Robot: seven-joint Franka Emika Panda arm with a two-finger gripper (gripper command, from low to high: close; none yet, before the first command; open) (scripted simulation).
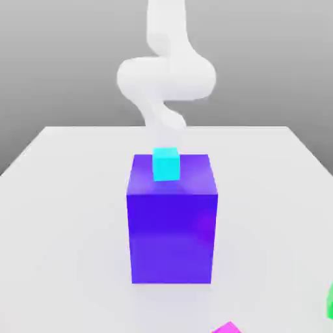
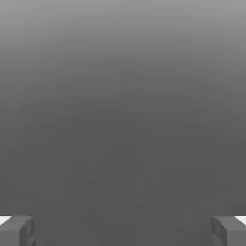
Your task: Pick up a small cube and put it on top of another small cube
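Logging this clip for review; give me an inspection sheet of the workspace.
Surface: pale table, smooth and plain.
Job's things: magenta cube at the exterior view's bottom edge, partly cut off; cyan cube appears over the big blue-violet block's top; green cube cut off at the right edge.
Clutter: big blue-violet block, upright near the middle.
Gripper: open, nothing between the fingers.
Cables: nothing seen.
Surroundings: plain grey background; white arm behind the block.

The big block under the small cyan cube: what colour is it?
Blue-violet, best seen in the exterior view.
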